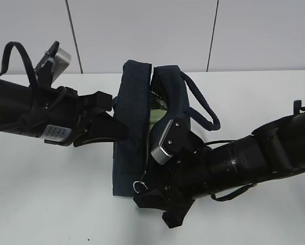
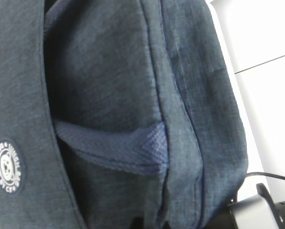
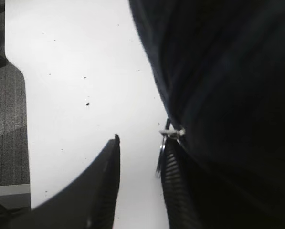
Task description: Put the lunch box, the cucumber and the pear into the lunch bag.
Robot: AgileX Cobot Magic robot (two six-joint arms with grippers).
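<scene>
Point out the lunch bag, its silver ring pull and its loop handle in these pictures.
lunch bag (image 1: 129,127): exterior view, on its navy side panel.
silver ring pull (image 1: 139,187): exterior view, on the ring.
loop handle (image 1: 206,109): exterior view, on the strap's curve.

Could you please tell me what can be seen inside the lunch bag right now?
Through the open top of the lunch bag, a pale green patch shows, likely the lunch box. The right arm and the bag's walls hide the rest; no cucumber or pear is visible.
</scene>
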